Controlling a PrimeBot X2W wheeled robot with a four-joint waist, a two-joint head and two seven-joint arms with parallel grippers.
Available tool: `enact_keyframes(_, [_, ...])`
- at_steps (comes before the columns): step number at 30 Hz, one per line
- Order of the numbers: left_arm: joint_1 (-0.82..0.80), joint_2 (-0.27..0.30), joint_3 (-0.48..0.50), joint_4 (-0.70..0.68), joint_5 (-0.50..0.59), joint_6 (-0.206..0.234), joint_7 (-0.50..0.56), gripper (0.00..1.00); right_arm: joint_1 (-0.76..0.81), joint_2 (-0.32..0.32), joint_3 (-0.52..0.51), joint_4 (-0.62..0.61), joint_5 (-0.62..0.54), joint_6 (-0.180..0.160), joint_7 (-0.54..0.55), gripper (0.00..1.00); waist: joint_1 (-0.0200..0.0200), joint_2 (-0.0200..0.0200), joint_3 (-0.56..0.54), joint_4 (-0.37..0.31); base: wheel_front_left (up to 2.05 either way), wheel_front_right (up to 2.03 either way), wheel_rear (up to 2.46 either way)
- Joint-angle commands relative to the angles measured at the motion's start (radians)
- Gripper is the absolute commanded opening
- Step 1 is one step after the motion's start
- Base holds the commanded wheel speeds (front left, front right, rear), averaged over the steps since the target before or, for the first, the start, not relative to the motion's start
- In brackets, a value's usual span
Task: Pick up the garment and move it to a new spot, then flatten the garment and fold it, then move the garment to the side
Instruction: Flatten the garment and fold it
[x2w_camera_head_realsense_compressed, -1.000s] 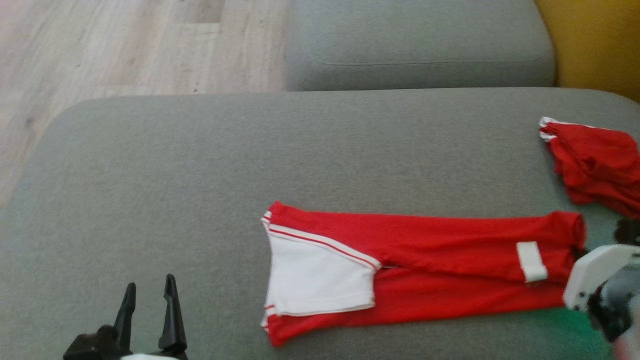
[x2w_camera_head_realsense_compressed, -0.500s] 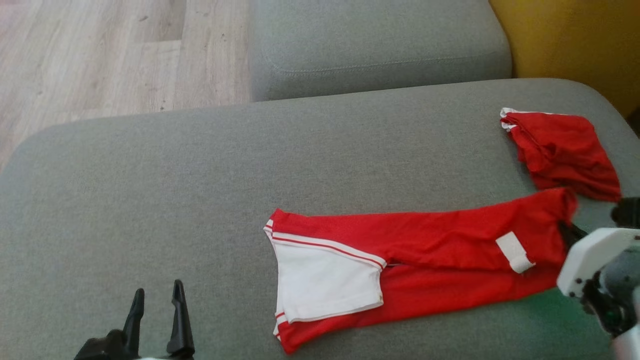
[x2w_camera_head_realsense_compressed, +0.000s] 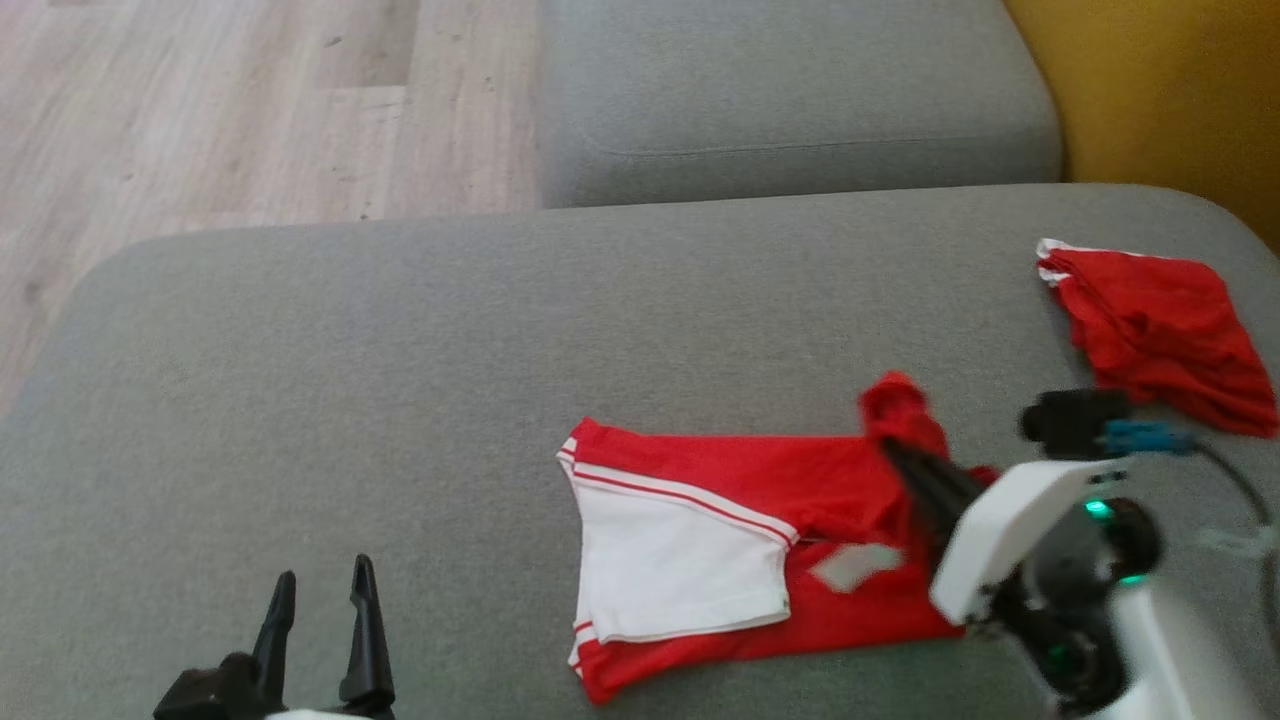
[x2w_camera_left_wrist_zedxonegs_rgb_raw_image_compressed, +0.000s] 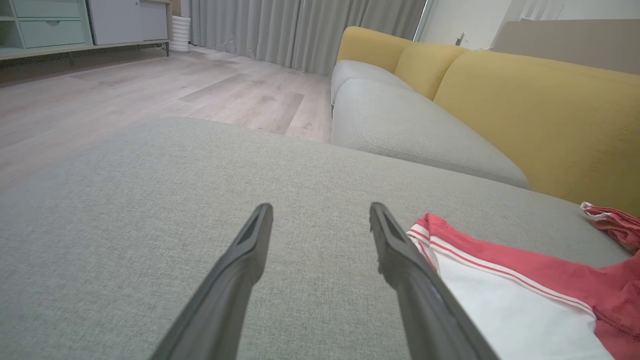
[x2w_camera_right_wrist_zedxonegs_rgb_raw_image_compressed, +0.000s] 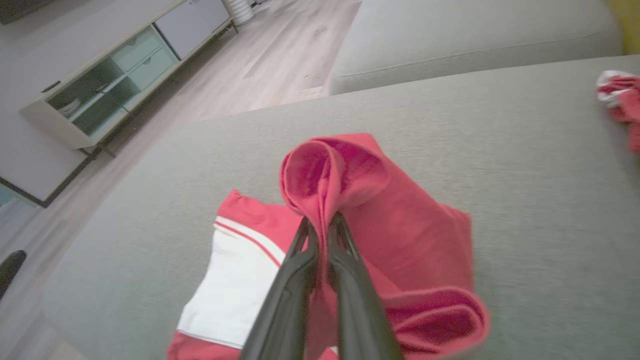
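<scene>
A red garment (x2w_camera_head_realsense_compressed: 740, 470) with a white panel lies on the grey sofa cushion (x2w_camera_head_realsense_compressed: 400, 350). My right gripper (x2w_camera_head_realsense_compressed: 887, 448) is shut on the garment's right end, which is lifted off the cushion and bunched over the rest of the cloth. In the right wrist view the closed fingers (x2w_camera_right_wrist_zedxonegs_rgb_raw_image_compressed: 320, 222) pinch a rolled red fold of the garment (x2w_camera_right_wrist_zedxonegs_rgb_raw_image_compressed: 350, 170). My left gripper (x2w_camera_head_realsense_compressed: 323, 572) stands open at the lower left, apart from the cloth. In the left wrist view its spread fingers (x2w_camera_left_wrist_zedxonegs_rgb_raw_image_compressed: 321, 207) are just left of the garment's (x2w_camera_left_wrist_zedxonegs_rgb_raw_image_compressed: 500, 310) striped white edge.
A second red garment (x2w_camera_head_realsense_compressed: 1160, 330) lies crumpled at the cushion's right end. Another grey cushion (x2w_camera_head_realsense_compressed: 800, 90) sits behind, with the yellow backrest (x2w_camera_head_realsense_compressed: 1170, 90) to the right. Wooden floor (x2w_camera_head_realsense_compressed: 200, 100) lies beyond the left edge, and a low cabinet (x2w_camera_right_wrist_zedxonegs_rgb_raw_image_compressed: 100, 75) stands farther off.
My right gripper has lifted the garment's right end and carried it leftward over the rest, so the long cloth is now doubled up. The left gripper stayed put. The camera shifted slightly.
</scene>
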Motion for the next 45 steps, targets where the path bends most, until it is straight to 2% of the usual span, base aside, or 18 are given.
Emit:
enact_keyframes(1, [-0.066, 0.016, 0.03, -0.025, 0.01, -0.004, -0.003, 1.0, -0.05, 0.016, 0.035, -0.035, 0.008, 0.007, -0.011, 0.0, 0.0, -0.0001, 0.001, 0.017, 0.0, 0.0, 0.0])
enact_keyframes(8, [-0.08, 0.019, 0.016, -0.029, 0.018, -0.006, 0.008, 1.0, -0.107, 0.083, 0.126, 0.084, 0.058, 0.007, -0.097, 0.0, 0.0, -0.0001, 0.008, 0.089, 0.0, 0.0, 0.0])
enact_keyframes(13, [-0.088, 0.017, 0.002, -0.031, 0.023, -0.008, 0.016, 1.0, -0.155, 0.087, 0.182, 0.2, 0.12, 0.007, -0.204, 0.0, 0.0, -0.0001, 0.012, 0.139, 0.0, 0.0, 0.0])
enact_keyframes(24, [-0.094, 0.015, -0.01, -0.022, 0.022, -0.011, 0.02, 1.0, -0.248, 0.087, 0.313, 0.433, 0.245, 0.007, -0.34, 0.0, 0.0, -0.0001, 0.01, 0.187, 0.0, 0.0, 0.0])
enact_keyframes(26, [-0.096, 0.015, -0.011, -0.019, 0.021, -0.012, 0.021, 1.0, -0.267, 0.087, 0.343, 0.473, 0.268, 0.007, -0.356, 0.37, 0.0, -0.0001, 0.009, 0.189, 0.0, 0.0, 0.0])
enact_keyframes(27, [-0.096, 0.015, -0.011, -0.017, 0.02, -0.012, 0.021, 1.0, -0.275, 0.087, 0.359, 0.489, 0.282, 0.007, -0.364, 0.61, 0.0, -0.0001, 0.009, 0.188, 0.0, 0.0, 0.0])
enact_keyframes(28, [-0.097, 0.014, -0.011, -0.015, 0.019, -0.013, 0.021, 1.0, -0.285, 0.087, 0.376, 0.502, 0.298, 0.007, -0.372, 0.93, 0.0, -0.0001, 0.009, 0.188, 0.0, 0.0, 0.0])
enact_keyframes(29, [-0.098, 0.014, -0.012, -0.013, 0.018, -0.013, 0.02, 1.0, -0.294, 0.087, 0.392, 0.512, 0.313, 0.007, -0.384, 1.0, 0.0, -0.0001, 0.009, 0.187, 0.0, 0.0, 0.0])
enact_keyframes(35, [-0.101, 0.006, -0.02, -0.005, 0.02, -0.012, 0.017, 1.0, -0.343, 0.087, 0.475, 0.542, 0.397, 0.007, -0.445, 1.0, 0.0, -0.0001, 0.007, 0.176, 0.0, 0.0, 0.0])
enact_keyframes(39, [-0.103, 0.002, -0.026, -0.001, 0.02, -0.014, 0.014, 1.0, -0.381, 0.087, 0.486, 0.553, 0.41, 0.007, -0.501, 1.0, 0.0, -0.0001, 0.003, 0.163, 0.0, 0.0, 0.0])
enact_keyframes(42, [-0.106, -0.003, -0.033, 0.0, 0.023, -0.016, 0.012, 1.0, -0.409, 0.087, 0.463, 0.57, 0.375, 0.007, -0.554, 1.0, 0.0, -0.0001, 0.0, 0.153, 0.0, 0.0, 0.0])
enact_keyframes(45, [-0.111, -0.008, -0.04, 0.001, 0.026, -0.017, 0.009, 1.0, -0.43, 0.087, 0.412, 0.611, 0.288, 0.007, -0.609, 1.0, 0.0, -0.0001, -0.002, 0.142, 0.0, 0.0, 0.0])
